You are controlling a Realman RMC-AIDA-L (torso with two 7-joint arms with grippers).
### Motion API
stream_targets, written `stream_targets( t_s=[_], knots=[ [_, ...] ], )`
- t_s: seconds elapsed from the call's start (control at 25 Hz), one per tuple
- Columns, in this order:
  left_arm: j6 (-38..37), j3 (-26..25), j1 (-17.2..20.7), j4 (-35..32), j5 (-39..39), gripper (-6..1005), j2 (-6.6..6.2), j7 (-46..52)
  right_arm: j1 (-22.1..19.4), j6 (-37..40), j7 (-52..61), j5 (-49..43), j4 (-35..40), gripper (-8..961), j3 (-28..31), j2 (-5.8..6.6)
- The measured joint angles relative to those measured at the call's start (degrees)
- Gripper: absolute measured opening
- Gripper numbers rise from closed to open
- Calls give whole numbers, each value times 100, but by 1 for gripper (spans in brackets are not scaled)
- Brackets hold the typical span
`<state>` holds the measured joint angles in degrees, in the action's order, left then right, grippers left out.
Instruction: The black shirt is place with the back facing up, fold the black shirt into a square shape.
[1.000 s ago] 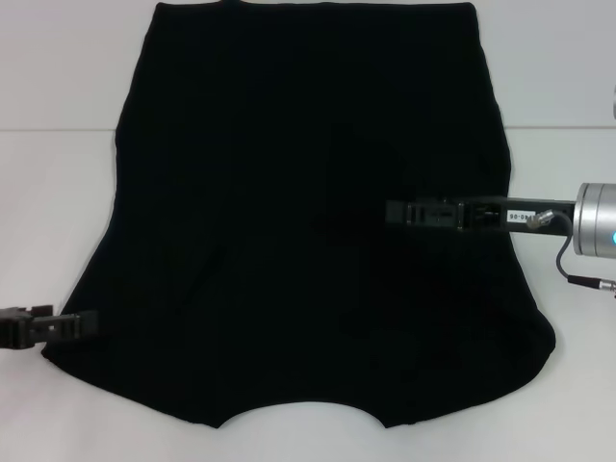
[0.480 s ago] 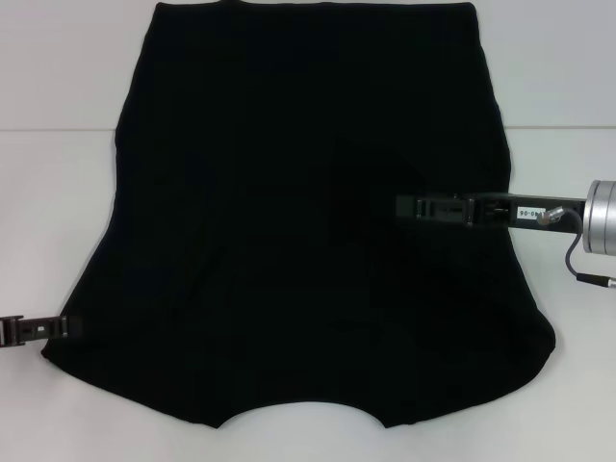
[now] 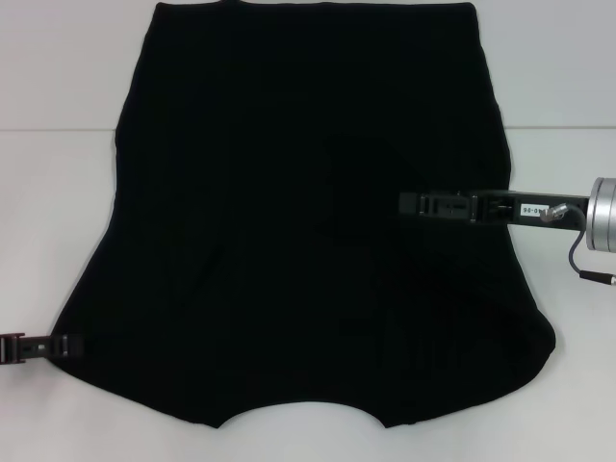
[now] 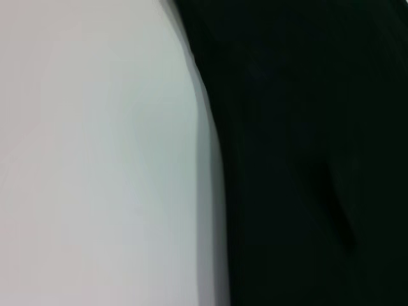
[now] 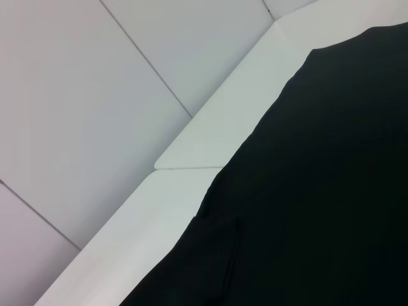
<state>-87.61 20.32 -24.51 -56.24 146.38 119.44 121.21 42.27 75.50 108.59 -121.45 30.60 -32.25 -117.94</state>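
The black shirt [image 3: 308,212] lies spread flat on the white table [image 3: 58,192]. The left gripper [image 3: 65,344] sits at its near-left edge, the right gripper [image 3: 409,204] above its right half; their grip is unclear, and the small white label is unreadable.

The shirt [image 4: 306,153] is lying flat on the white table [image 4: 95,159], its dark cloth meeting the bare surface along one curving edge. A faint shadow is running along that edge on the table. A soft crease is showing in the cloth, well in from the edge.
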Motion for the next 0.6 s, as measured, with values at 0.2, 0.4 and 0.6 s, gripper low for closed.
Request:
stream_targets(
  t_s=[0.2,0.4,0.6],
  knots=[
    [-124,85,-22,18,12,941,0,-23,7,0,2,5,-3,847,10,0],
    [-173,196,-92,141,13,927,-4,-33,9,12,4,22,2,848,17,0],
    [-173,219,-130,163,13,914,-22,-36,-11,26,4,67,1,848,18,7]
  ],
)
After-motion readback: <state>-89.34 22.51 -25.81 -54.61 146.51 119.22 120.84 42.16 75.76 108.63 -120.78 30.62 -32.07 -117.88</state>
